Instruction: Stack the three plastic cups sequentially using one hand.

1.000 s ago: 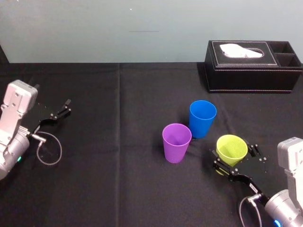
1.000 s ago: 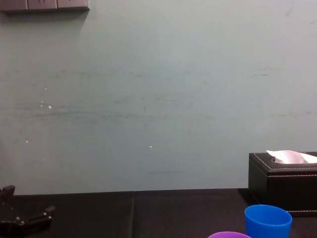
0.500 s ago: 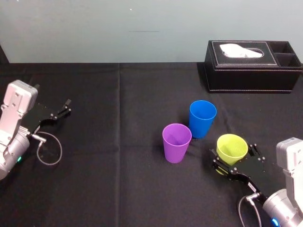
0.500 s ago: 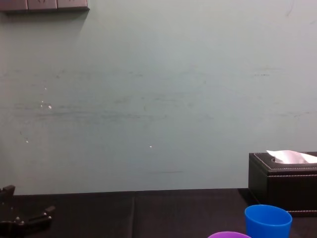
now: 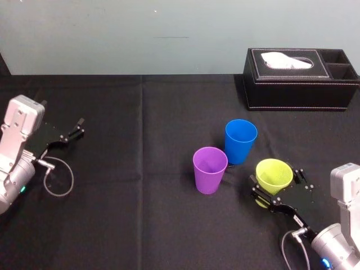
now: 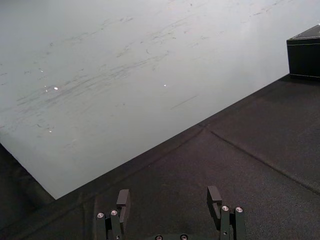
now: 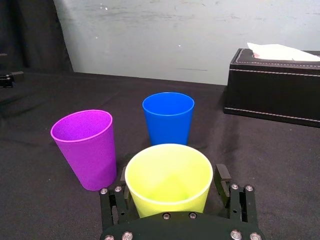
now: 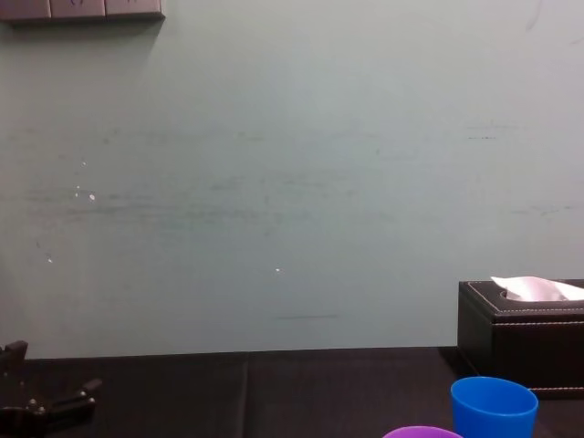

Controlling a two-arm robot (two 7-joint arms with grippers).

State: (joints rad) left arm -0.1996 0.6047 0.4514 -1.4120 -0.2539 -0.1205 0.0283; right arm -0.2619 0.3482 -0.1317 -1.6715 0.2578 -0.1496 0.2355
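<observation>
Cups: three smooth tapered plastic tumblers of like size, all upright and mouth-up on the black worktop (image 5: 129, 214). Landmark was the black tissue box (image 5: 292, 93).

- blue cup (image 5: 241, 140): nearest the tissue box, in front of its left end.
- purple cup (image 5: 210, 169): farther out from the tissue box than the blue one and further left, just beside the blue cup.
- yellow-green cup (image 5: 274, 174): farthest from the tissue box toward the robot, roughly in front of the box's middle. Apart from the other two.

Right end effector (image 5: 278, 184) was open around the yellow-green cup. In the wrist view its black fingers (image 7: 122, 176) stood open on both sides of the cup wall below the rim, with the cup seated between them.

Left end effector (image 6: 168, 197) was well apart from the tissue box, far over at the left side of the worktop, fingers spread, nothing between them.

Versus a second earlier: the yellow-green cup's rim sat slightly higher in the head view and had nudged a touch toward the purple cup. Blue cup, purple cup and tissue box were unmoved. Left arm was in the same spot.
</observation>
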